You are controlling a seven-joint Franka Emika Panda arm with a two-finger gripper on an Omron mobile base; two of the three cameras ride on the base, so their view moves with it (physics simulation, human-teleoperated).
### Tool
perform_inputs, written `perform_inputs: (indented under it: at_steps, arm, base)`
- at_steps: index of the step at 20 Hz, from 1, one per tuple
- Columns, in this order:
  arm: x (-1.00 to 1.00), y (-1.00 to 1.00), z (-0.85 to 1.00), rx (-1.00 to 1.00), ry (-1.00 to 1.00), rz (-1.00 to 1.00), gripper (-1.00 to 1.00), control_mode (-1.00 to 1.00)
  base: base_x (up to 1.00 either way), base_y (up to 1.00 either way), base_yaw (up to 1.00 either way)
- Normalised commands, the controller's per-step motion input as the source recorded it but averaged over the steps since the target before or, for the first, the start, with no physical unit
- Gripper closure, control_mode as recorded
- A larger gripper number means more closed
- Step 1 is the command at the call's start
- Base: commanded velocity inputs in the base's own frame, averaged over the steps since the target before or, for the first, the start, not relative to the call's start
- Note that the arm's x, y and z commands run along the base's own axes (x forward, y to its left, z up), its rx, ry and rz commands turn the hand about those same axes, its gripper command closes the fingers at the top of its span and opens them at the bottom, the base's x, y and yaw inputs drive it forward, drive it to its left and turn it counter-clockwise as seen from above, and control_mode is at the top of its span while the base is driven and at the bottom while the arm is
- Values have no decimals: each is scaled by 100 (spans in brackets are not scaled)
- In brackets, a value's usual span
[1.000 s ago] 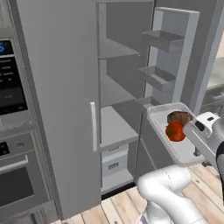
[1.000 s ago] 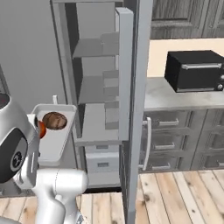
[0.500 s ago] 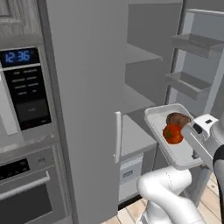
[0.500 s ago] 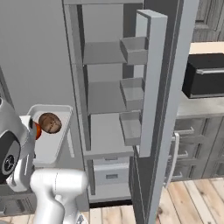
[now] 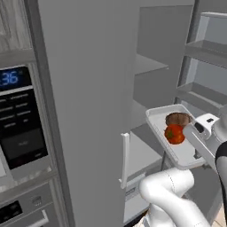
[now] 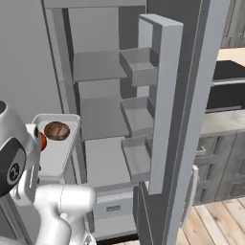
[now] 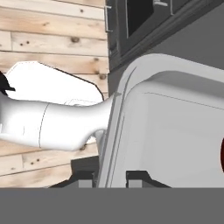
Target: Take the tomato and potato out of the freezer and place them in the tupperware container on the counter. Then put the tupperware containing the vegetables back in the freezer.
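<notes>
The tupperware container (image 5: 184,153) hangs in the air in front of the open freezer (image 5: 153,88), tilted a little. In it lie the red-orange tomato (image 5: 174,134) and, just behind it, the brown potato (image 5: 178,119). My gripper (image 5: 192,132) is shut on the tray's right rim. From the right base, the tupperware container (image 6: 55,153) carries the potato (image 6: 56,130), and the tomato (image 6: 43,141) is half hidden by my arm. The hand view has the gripper (image 7: 110,177) pinching the tupperware container's (image 7: 175,127) rim, with a sliver of tomato (image 7: 222,157) at the right edge.
The freezer's grey shelves (image 6: 103,160) lie just beyond the tray. Its open door with racks (image 6: 139,115) stands to the right. A closed grey door with a white handle (image 5: 125,159) and a microwave (image 5: 17,119) are on the left. A black toaster oven (image 6: 229,86) sits on the counter (image 6: 222,122).
Both base views have shifted and the freezer looms larger, so the base has driven closer. The tray with the tomato and potato stays gripped in the same hold.
</notes>
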Motion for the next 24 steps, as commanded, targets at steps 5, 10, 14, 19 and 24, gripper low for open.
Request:
perform_inputs:
  at_steps: [5,10,14,19,24]
  arm:
    - [0,0,0,0,0,0,100,100]
    - [25,-4,-9,4,0,-6,100,-100]
    - [67,29,-13,5,4,3,100,-100]
    - [46,20,-2,0,13,29,100,-100]
    - [40,22,6,0,-1,1,100,-100]
  base:
    - [-36,-61,-33]
    - [-2,-23,-10]
    - [0,0,0]
    - [0,0,0]
    - [0,0,0]
